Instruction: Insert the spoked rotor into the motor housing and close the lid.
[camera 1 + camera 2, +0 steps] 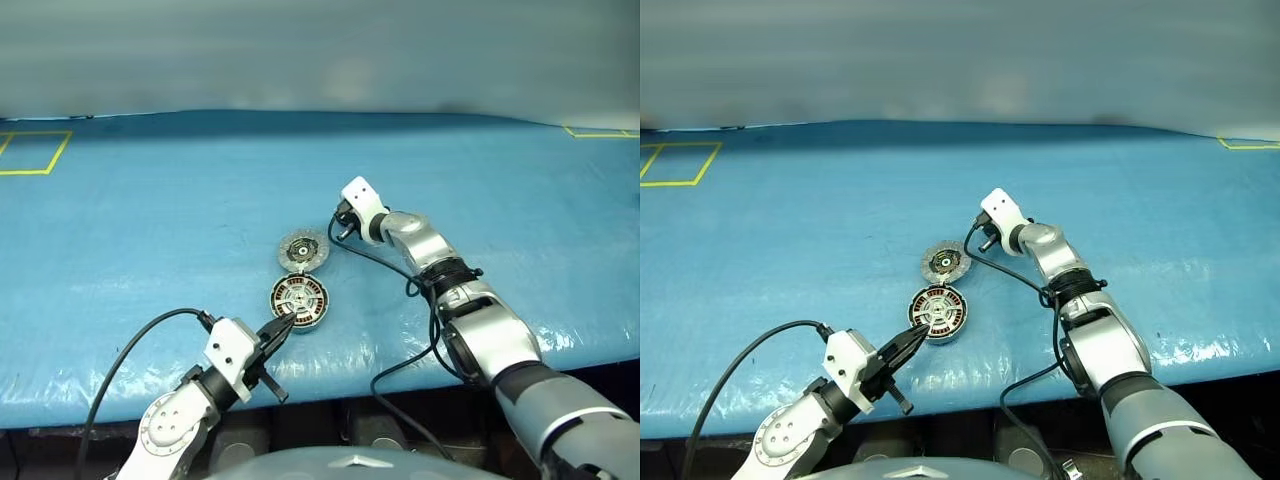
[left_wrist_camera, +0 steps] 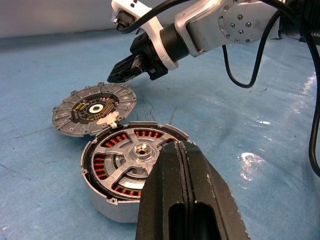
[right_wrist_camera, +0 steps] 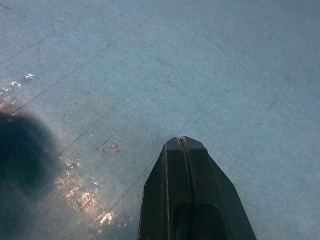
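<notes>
The motor housing (image 2: 106, 204) stands near the front edge of the blue table. Its copper windings show around the spoked rotor (image 2: 142, 149), which sits inside it. The lid (image 2: 94, 108) lies open and flat just beyond the housing, inner face up, joined to it by a small white piece. My left gripper (image 1: 284, 323) is shut and empty, its tip just in front of the housing's near rim. My right gripper (image 2: 115, 76) is also shut and empty. It is a little to the right of the lid, pointing down towards the table.
The blue sheet covers the table (image 1: 150, 220). Yellow tape marks sit at the far left (image 1: 30, 152) and far right (image 1: 600, 132) corners. Black cables (image 1: 395, 270) hang from both wrists; the right one loops over the table close to the housing.
</notes>
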Robot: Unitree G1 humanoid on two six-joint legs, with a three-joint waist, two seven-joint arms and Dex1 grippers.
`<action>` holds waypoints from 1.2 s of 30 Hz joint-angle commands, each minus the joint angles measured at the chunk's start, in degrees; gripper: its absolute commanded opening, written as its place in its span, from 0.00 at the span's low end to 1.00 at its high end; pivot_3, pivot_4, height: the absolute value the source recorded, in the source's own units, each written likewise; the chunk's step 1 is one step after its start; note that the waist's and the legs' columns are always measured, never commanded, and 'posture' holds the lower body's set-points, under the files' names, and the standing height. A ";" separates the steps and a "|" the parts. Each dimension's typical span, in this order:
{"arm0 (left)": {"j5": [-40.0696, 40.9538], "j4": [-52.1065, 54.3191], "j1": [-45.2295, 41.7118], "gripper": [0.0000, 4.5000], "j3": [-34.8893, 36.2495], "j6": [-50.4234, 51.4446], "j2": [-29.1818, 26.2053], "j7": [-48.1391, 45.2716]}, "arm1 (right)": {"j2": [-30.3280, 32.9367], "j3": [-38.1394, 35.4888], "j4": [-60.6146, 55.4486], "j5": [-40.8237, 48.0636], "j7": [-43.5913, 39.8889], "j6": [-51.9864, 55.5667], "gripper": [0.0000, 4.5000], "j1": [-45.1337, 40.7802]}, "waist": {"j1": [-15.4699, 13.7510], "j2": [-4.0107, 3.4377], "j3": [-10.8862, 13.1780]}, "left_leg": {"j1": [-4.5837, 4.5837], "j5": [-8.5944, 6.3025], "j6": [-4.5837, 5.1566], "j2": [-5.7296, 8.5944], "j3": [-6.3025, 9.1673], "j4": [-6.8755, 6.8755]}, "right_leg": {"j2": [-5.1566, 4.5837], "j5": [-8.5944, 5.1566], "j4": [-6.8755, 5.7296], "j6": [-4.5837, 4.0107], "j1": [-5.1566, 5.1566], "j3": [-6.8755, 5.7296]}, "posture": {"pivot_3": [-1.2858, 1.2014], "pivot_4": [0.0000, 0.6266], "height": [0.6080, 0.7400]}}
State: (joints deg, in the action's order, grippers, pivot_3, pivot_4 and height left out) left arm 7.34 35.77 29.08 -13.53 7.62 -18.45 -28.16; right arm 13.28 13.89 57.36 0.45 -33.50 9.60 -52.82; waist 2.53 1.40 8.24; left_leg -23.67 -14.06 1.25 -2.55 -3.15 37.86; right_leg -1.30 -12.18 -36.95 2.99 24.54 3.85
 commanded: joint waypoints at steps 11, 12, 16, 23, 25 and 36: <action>-8.11 -6.00 -3.35 0.00 -3.08 -2.32 2.39 7.26 | -4.09 -6.70 6.92 2.19 -12.63 -3.35 0.00 -3.00 | 0.96 -0.30 0.18 | 0.02 0.00 0.00 0.00 0.00 0.00 | 0.00 0.03 -0.03 0.04 -0.02 0.01 | 0.52 0.24 1.00; -8.21 -6.42 -3.63 0.00 -3.14 -2.06 2.71 7.64 | -4.24 -6.84 6.88 2.25 -13.08 -3.31 0.00 -2.89 | 0.96 -0.31 0.19 | 0.02 0.00 0.00 0.00 0.00 0.00 | 0.00 0.03 -0.03 0.05 -0.02 0.01 | 0.52 0.24 1.00; -8.77 -7.86 -5.79 0.00 -3.35 1.48 4.39 9.38 | -4.76 -6.55 7.27 1.85 -15.04 -1.96 0.00 -2.80 | 0.92 -0.34 0.20 | 0.01 0.00 0.00 0.01 0.01 0.03 | -0.02 0.05 -0.04 0.09 -0.03 0.00 | 0.52 0.24 1.00; -8.37 -8.24 -7.27 0.00 -3.41 8.04 5.52 10.68 | -5.83 -6.64 7.95 2.19 -19.13 0.96 0.00 -2.99 | 1.05 -0.36 0.18 | 0.07 0.00 0.00 0.00 0.01 0.05 | 0.00 0.08 -0.08 0.13 -0.06 0.01 | 0.52 0.24 1.00; -7.86 -8.12 -7.36 0.00 -3.50 8.86 5.51 10.40 | -6.24 -7.03 8.09 2.77 -21.31 2.68 0.00 -3.03 | 1.06 -0.37 0.17 | 0.11 0.00 0.00 0.01 0.01 0.06 | 0.00 0.08 -0.09 0.12 -0.11 0.01 | 0.52 0.24 1.00; -7.19 -7.71 -7.23 0.00 -3.50 9.22 4.96 10.14 | -9.74 -12.34 5.52 10.04 -33.61 17.80 0.00 -2.03 | 1.07 -0.39 0.15 | 0.16 0.00 0.00 0.00 0.12 0.10 | 0.00 0.08 -0.10 0.12 -0.17 0.00 | 0.52 0.24 1.00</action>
State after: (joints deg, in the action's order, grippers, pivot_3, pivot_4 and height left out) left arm 0.14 28.65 21.00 -16.33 14.94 -13.14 -17.95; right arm 4.36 3.15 64.35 8.11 -64.97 25.14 -55.11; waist 3.60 1.01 8.39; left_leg -23.51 -14.06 1.25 -2.54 -3.03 37.96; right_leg -1.30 -12.10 -37.05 3.11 24.37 3.85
